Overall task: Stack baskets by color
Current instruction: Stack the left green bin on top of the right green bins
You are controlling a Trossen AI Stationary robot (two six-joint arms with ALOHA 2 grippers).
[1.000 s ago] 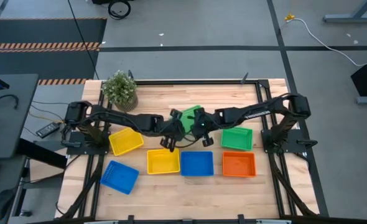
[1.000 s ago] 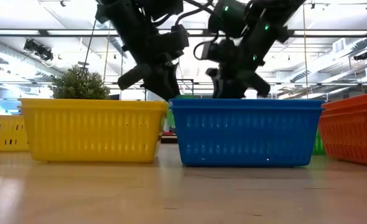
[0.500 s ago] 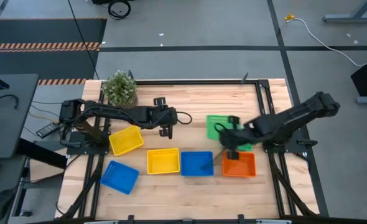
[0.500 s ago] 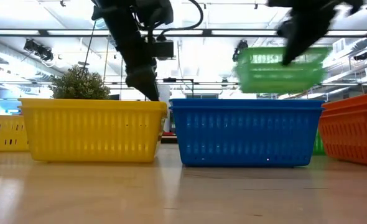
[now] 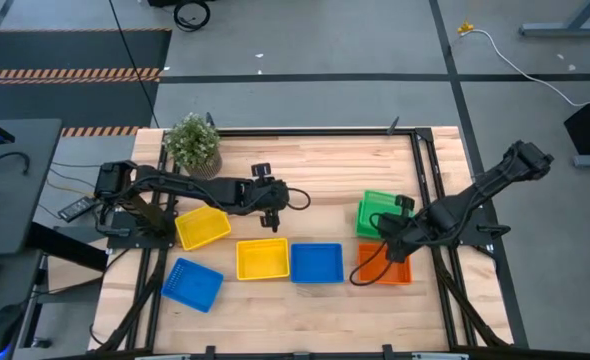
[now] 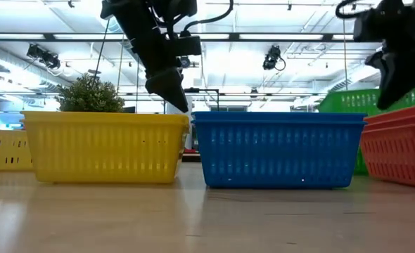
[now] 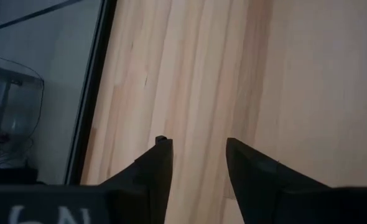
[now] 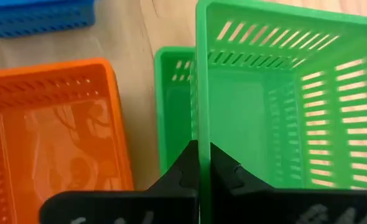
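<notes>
Right tool [image 8: 203, 163] is pinched shut on the wall of a green basket [image 8: 283, 99], holding it in the air just above a second green basket [image 8: 174, 106] that sits on the table [image 5: 315, 170] at the right side. From overhead, that tool [image 5: 400, 232] hangs over the near edge of the green pair [image 5: 377, 212], with the orange basket [image 5: 385, 265] just nearer and partly under the arm. At table height the lifted green basket [image 6: 348, 102] shows above the orange one [image 6: 401, 144].

Left tool [image 7: 196, 152] has its fingers spread apart with nothing between them, only bare wood below. Overhead it [image 5: 267, 210] hovers near the middle of the table, just beyond the far edge of the middle yellow basket [image 5: 263, 259].

Along the near row, from left to right, lie a tilted blue basket [image 5: 193, 284], that yellow basket, a second blue basket [image 5: 316, 262] touching it, then the orange one. Another yellow basket [image 5: 202, 227] sits to the left, partly under the left arm. A small potted plant [image 5: 192, 143] stands at the far left corner, well apart from both tools.

Between the two tools the wood is bare; the orange basket crowds the near side of the green stack.
</notes>
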